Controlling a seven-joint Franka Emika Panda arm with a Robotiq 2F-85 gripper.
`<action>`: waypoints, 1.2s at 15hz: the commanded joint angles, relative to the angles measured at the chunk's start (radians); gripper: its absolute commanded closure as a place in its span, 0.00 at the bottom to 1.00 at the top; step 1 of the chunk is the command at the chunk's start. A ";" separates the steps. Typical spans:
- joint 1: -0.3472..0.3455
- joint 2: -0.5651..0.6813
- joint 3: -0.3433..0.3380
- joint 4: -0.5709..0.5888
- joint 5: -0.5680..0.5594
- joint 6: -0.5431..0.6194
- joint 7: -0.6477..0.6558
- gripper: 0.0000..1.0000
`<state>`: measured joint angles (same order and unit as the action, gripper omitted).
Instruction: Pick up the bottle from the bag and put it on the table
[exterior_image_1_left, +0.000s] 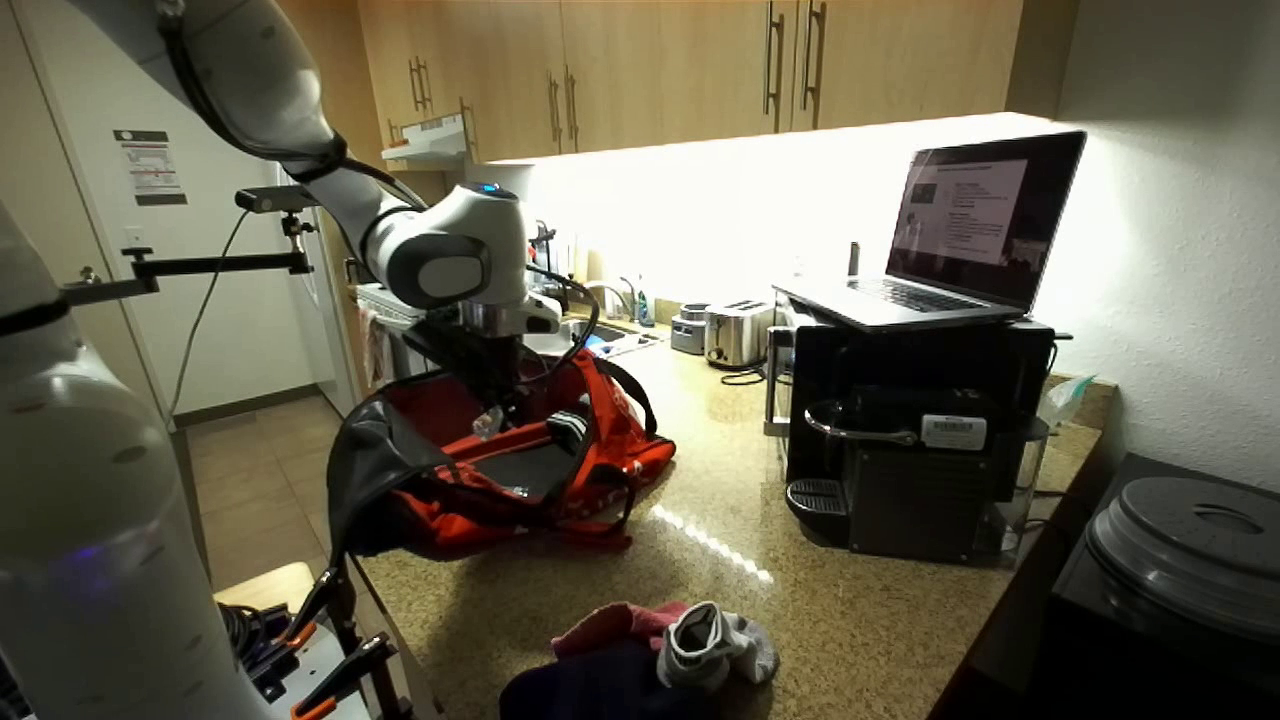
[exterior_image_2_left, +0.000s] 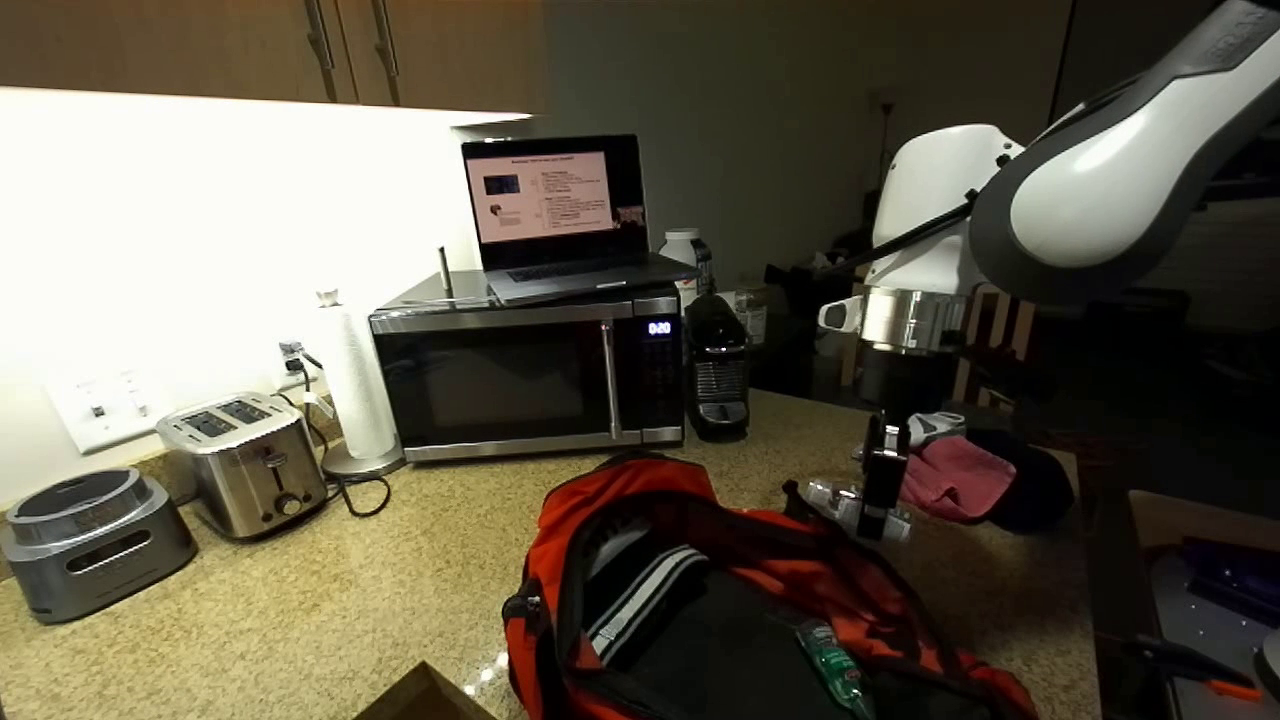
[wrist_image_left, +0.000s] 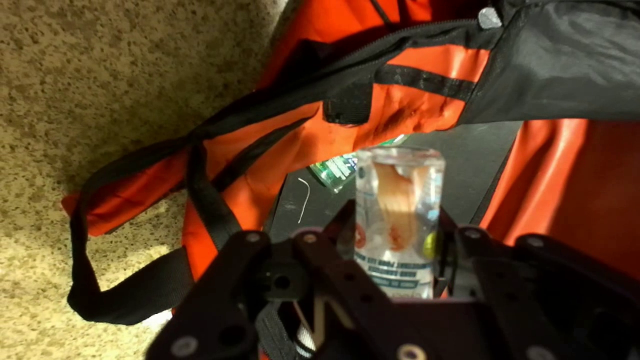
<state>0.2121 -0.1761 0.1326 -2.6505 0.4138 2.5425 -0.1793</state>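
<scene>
My gripper is shut on a small clear bottle with a label. The gripper and the bottle show in an exterior view too, with the bottle lying roughly sideways past the bag's rim. In the wrist view the bottle is between the fingers, above the open bag. The red bag with black trim lies open on the speckled tan table. A green-labelled bottle lies inside the bag; it also shows partly hidden in the wrist view.
A grey sock and a pink cloth with dark fabric lie on the table near the bag. A microwave bearing a laptop, a coffee machine and a toaster stand toward the wall.
</scene>
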 joint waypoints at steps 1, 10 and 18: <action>0.006 -0.001 -0.006 0.001 -0.004 -0.003 0.004 0.67; -0.028 0.029 -0.030 0.037 -0.033 0.019 0.049 0.87; -0.126 0.042 -0.075 0.049 -0.213 0.025 0.168 0.88</action>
<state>0.1238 -0.1443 0.0672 -2.6037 0.2676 2.5426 -0.0721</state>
